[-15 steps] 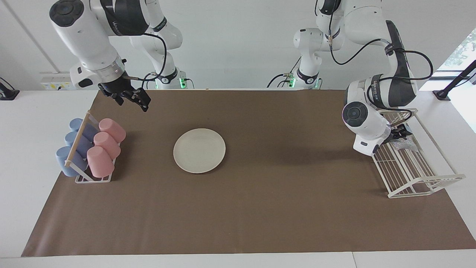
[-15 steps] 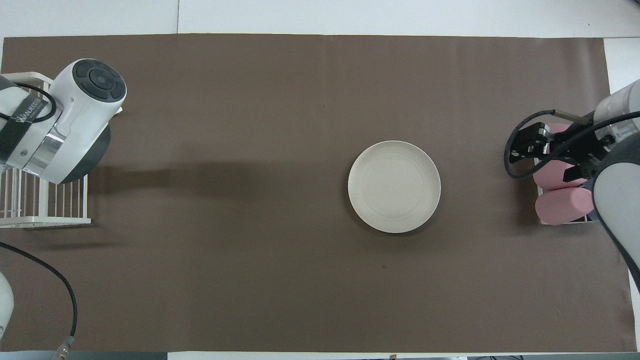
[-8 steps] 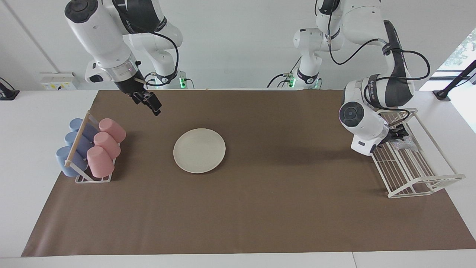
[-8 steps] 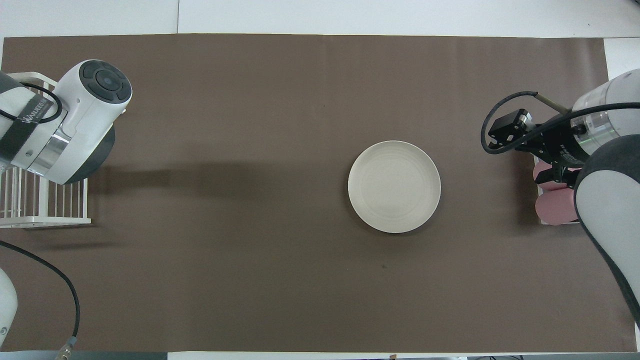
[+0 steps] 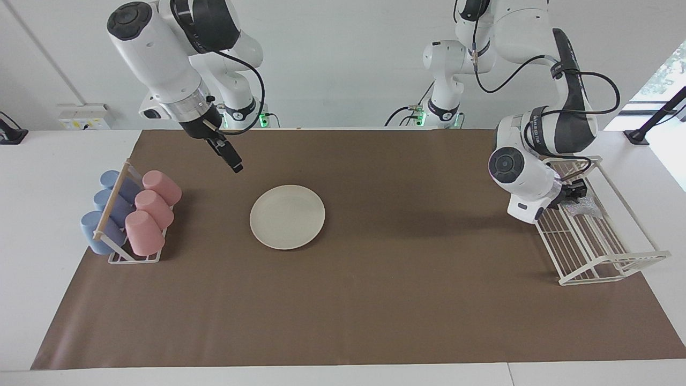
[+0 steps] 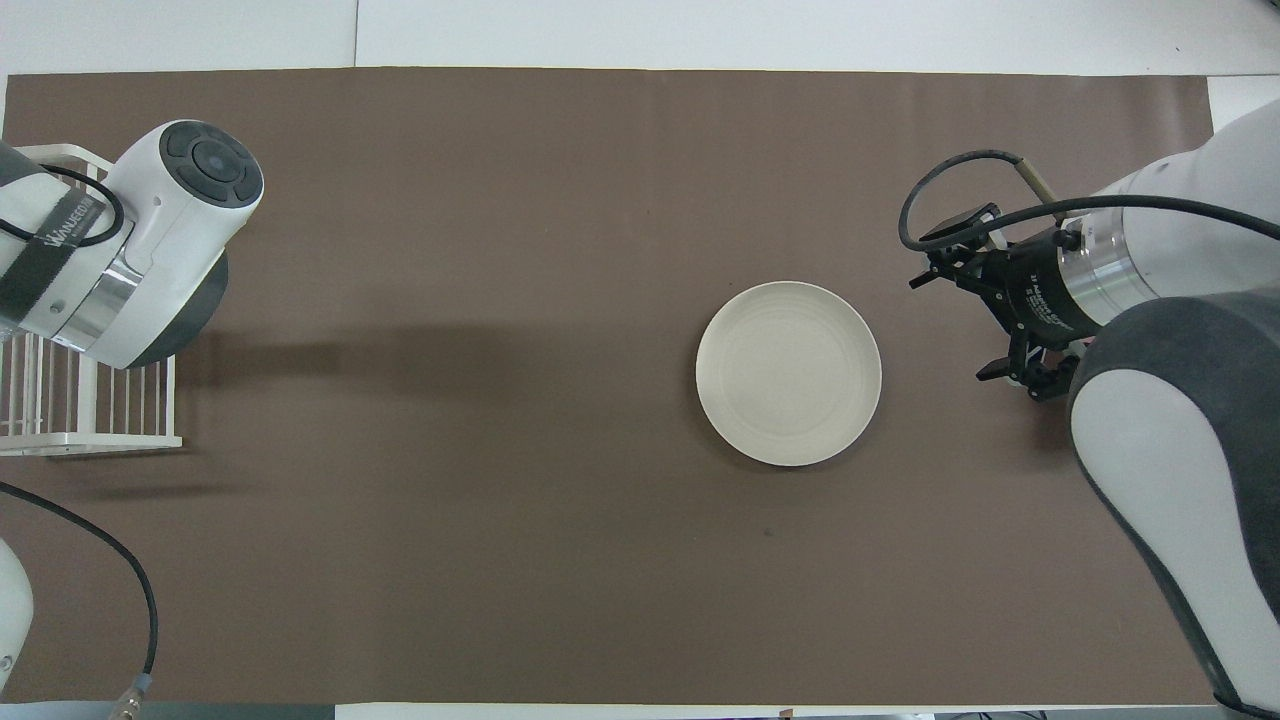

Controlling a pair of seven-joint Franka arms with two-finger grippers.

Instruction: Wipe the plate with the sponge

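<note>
The cream-white plate lies flat on the brown mat, also in the overhead view. My right gripper hangs open in the air over the mat, between the cup rack and the plate; in the overhead view it is just beside the plate's rim. My left gripper reaches down into the white wire rack at the left arm's end of the table. The silvery-grey sponge lies in that rack right at the gripper's tips. In the overhead view the left arm's wrist hides that gripper and the sponge.
A rack with several pink cups and blue cups stands at the right arm's end of the table. The brown mat covers most of the table. The wire rack also shows in the overhead view.
My right gripper has swung from over the cup rack toward the plate and turned. The left arm has shifted only slightly at the wire rack.
</note>
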